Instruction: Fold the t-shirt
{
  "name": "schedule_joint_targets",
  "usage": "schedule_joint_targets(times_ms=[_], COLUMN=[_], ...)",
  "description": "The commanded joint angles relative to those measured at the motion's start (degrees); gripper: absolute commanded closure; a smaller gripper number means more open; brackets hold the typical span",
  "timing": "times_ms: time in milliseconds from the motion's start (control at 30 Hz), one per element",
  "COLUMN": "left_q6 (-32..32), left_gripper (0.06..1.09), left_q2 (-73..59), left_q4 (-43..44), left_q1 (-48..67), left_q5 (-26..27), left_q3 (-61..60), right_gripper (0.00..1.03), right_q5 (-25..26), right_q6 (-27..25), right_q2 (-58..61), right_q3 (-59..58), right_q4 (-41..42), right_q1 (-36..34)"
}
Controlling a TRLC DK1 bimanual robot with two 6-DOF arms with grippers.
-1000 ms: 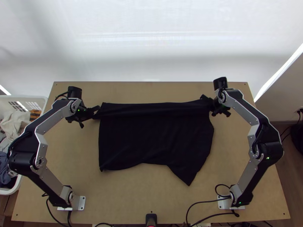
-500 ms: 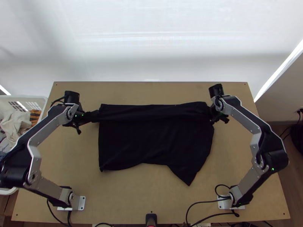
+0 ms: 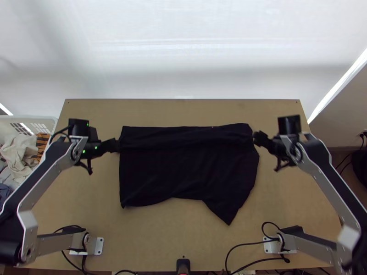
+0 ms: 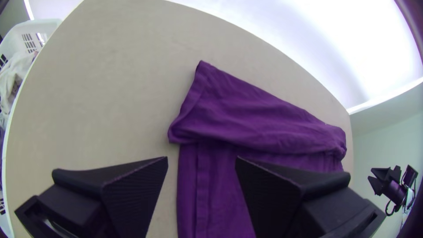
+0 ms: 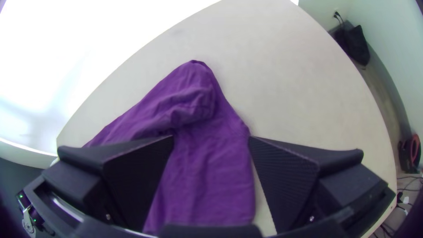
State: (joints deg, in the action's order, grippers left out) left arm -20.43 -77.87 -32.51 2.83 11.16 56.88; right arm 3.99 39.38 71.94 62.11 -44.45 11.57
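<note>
softly creased t-shirt (image 3: 183, 169), far edge folded over, left gripper (image 3: 117, 145) and right gripper (image 3: 255, 138), ribbed fingers (image 4: 134, 189) wide

Along the left edge of my top view I see a white slotted plastic basket (image 3: 27, 118) beside the light wooden table (image 3: 183, 110). Inside it lie a cream cloth (image 3: 19, 153), an orange-and-black striped cloth (image 3: 42, 140) and, lower down, a dark blue cloth (image 3: 4, 191). A bright white backdrop (image 3: 183, 55) spans the top of the frame. At bottom centre I make out a small black object (image 3: 183, 264) with a touch of red. Over at the right edge, a dark bag (image 3: 361, 174) sits on the brown floor (image 3: 340, 156), below a wall socket (image 3: 362, 134). In my right wrist view, a dark item with a red loop (image 5: 410, 154) stands at the right edge.
</note>
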Motion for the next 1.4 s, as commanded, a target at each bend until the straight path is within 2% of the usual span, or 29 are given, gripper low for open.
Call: schedule_joint_targets(times_ms=[0, 100, 167, 333, 533, 800, 833, 900, 933, 1067, 1267, 1367], left_q6=[2.9, 2.8, 2.8, 2.9, 4.6, 4.9, 4.9, 4.8, 4.8, 4.8, 5.4, 7.9], left_gripper=[0.32, 0.31, 0.2, 0.21, 0.21, 0.21, 0.21, 0.21, 0.21, 0.21, 0.21, 0.21], left_q2=[6.8, 11.9, 15.5, 21.4, 25.6, 26.5, 26.4, 26.4, 26.6, 27.2, 27.9, 28.3], left_q4=[-0.7, -1.2, -1.3, -4.8, -11.6, -12.0, -12.0, -12.0, -12.0, -12.2, -15.1, -19.2], left_q1=[0.0, 0.0, 0.1, 0.6, 3.9, 4.4, 4.4, 4.6, 4.8, 6.0, 6.9, 8.5], left_q5=[0.8, 0.8, 0.8, 0.4, 0.1, -1.4, -1.5, -1.5, -1.6, -2.5, -2.7, -2.7], left_q3=[-5.6, -8.6, -10.7, -13.5, -13.8, -13.5, -13.4, -13.3, -13.3, -13.2, -12.5, -12.1], right_gripper=[0.22, 0.23, 0.23, 0.41, 0.42, 0.42, 0.44, 0.6, 0.62, 0.62, 0.62, 0.62], right_q5=[-0.5, -0.5, -0.5, -2.6, -6.4, -8.9, -8.9, -8.8, -8.8, -8.8, -8.8, -8.8], right_q6=[3.3, 3.3, 2.8, -0.1, 0.4, 1.8, 1.7, 1.7, 1.6, 1.3, 1.2, 1.2], right_q2=[-5.9, -8.3, -10.3, -13.7, -13.6, -10.9, -10.5, -9.5, -9.2, -6.7, -2.7, -1.5], right_q3=[-3.6, -5.9, -9.5, -15.6, -19.7, -24.6, -25.0, -25.5, -25.9, -25.8, -25.1, -25.2], right_q4=[-6.4, -12.2, -13.0, -13.3, -13.7, -11.9, -11.0, -8.7, -6.9, -2.3, -1.0, -0.9], right_q1=[0.3, 0.6, 1.9, 3.7, 8.0, 10.5, 10.4, 10.3, 10.1, 10.2, 10.1, 10.0])
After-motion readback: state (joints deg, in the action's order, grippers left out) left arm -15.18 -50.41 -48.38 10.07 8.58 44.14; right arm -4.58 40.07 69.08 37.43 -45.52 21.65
